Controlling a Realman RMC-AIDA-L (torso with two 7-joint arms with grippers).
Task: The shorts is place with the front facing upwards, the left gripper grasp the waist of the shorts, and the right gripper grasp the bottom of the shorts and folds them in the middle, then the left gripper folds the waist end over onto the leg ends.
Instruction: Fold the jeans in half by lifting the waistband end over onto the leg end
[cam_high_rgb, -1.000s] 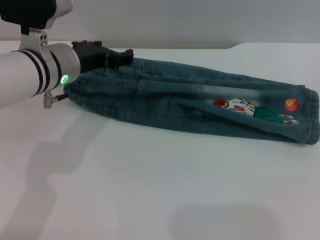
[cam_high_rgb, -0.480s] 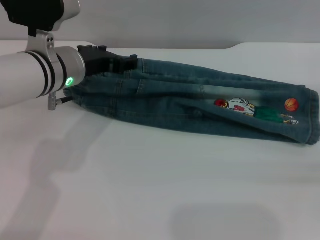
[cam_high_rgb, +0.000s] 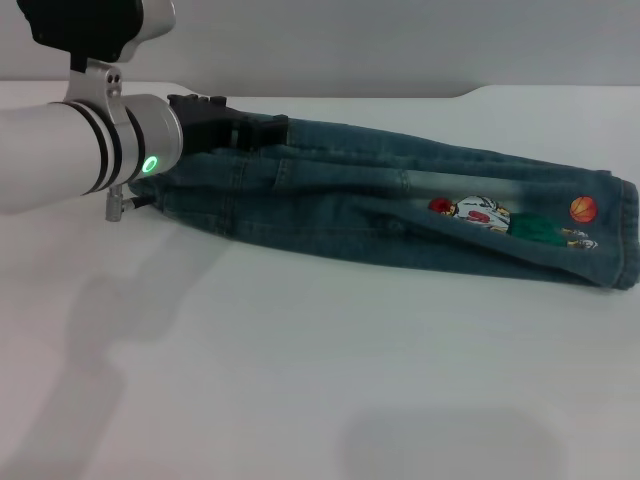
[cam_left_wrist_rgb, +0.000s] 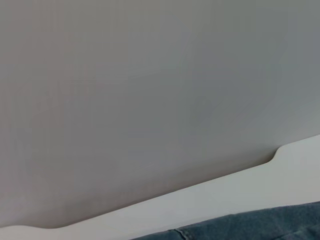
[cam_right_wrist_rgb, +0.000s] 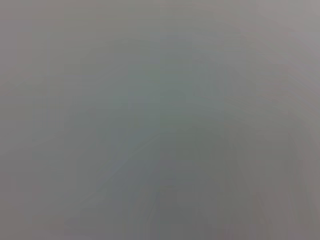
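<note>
The shorts (cam_high_rgb: 400, 210) lie folded lengthwise on the white table (cam_high_rgb: 300, 350), print side up, with a cartoon figure (cam_high_rgb: 480, 215) and an orange ball (cam_high_rgb: 582, 208) near the right end. The leg ends (cam_high_rgb: 628, 235) lie stacked at the far right. The waist of the shorts (cam_high_rgb: 185, 200) is at the left, mostly hidden behind my left arm. My left gripper (cam_high_rgb: 250, 130) is held above the far edge of that waist end. A strip of the denim (cam_left_wrist_rgb: 250, 227) shows in the left wrist view. My right gripper is out of view.
A grey wall (cam_high_rgb: 400, 40) rises behind the table's far edge (cam_high_rgb: 470, 92). Bare white table surface stretches in front of the shorts. The right wrist view is plain grey.
My left arm and gripper have moved to the right above the waist end, covering more of the waistband. The rest of the shorts have stayed in place.
</note>
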